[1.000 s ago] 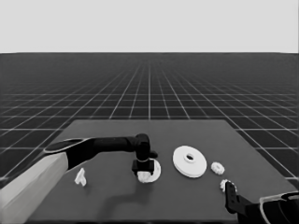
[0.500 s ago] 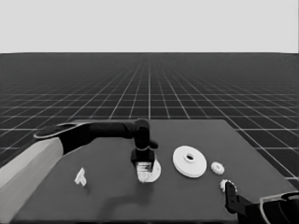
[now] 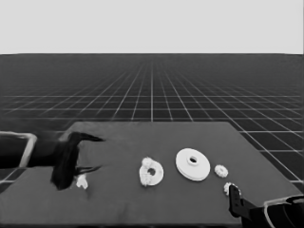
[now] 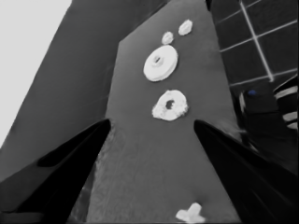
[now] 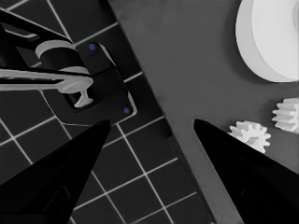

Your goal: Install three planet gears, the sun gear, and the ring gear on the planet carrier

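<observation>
At the lower right corner of the head view we see the right gripper (image 3: 232, 195) parked, its fingers spread wide in its own wrist view, where they frame the table's (image 3: 190, 209) corner and the floor grid. Just beside it, toward the right of the frame, lies 1 small gear (image 3: 230, 188), and a little farther up sits a 2nd gear (image 3: 221, 170). Both gears show near the right edge of the right wrist view, (image 5: 251, 134) and (image 5: 286, 115), apart from each other, with the rim of the larger round part (image 5: 268, 42) at that view's upper right.

At the lower left of the head view the left gripper (image 3: 90, 154) hangs over the table's left end, fingers spread and holding nothing. The thin white piece (image 3: 81, 181) lies on the table just beside its lower finger; in the left wrist view it sits at the bottom edge (image 4: 190, 213), between the 2 dark wedges.

Near the middle of the head view rests the smaller round part (image 3: 151, 171), with lumpy white gear shapes on its top around the centre hole; we cannot count them. To its right, close but apart, lies the larger round part (image 3: 192, 164), flat on the table with its raised hub up.
</observation>
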Controlling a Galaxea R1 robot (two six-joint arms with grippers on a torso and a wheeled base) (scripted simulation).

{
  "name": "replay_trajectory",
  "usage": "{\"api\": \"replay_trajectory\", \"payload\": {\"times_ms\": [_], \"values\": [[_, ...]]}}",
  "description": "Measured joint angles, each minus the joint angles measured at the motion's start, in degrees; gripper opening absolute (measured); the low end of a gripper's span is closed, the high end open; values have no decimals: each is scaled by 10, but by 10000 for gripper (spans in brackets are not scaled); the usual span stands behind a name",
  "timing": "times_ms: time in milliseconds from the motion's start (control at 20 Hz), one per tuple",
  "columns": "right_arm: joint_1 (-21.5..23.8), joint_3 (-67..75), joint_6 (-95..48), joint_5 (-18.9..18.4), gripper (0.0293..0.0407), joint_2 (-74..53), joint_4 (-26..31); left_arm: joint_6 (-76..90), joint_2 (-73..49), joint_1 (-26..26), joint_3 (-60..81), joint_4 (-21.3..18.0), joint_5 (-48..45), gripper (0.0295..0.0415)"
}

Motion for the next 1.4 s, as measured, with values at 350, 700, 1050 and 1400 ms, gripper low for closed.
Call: {"api": "replay_trajectory", "payload": {"times_ms": [350, 700, 1050, 1400], "values": [[207, -420, 207, -96, 389, 143, 306, 60, -33, -9, 24, 3, -21, 385], [208, -616, 229, -145, 385, 239, 328, 62, -34, -10, 25, 3, -21, 385], [96, -700, 208, -55, 385, 285, 263, 62, -34, -10, 25, 3, -21, 385], [94, -703, 207, -52, 312, 286, 262, 62, -34, -10, 25, 3, -21, 385]]}}
